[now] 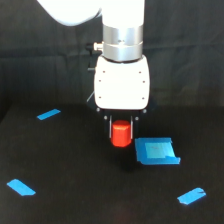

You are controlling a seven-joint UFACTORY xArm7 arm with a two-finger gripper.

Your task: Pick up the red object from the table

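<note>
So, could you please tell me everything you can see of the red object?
The red object is a small, stubby, red-orange piece, roughly cylindrical, with a plain matte surface and no markings. It stands upright between the dark fingers of the gripper, which flank its upper part on both sides. It sits just to the exterior view's left of the blue tape square, apart from it. Whether its base rests on the black table or hangs just above cannot be told.
</note>
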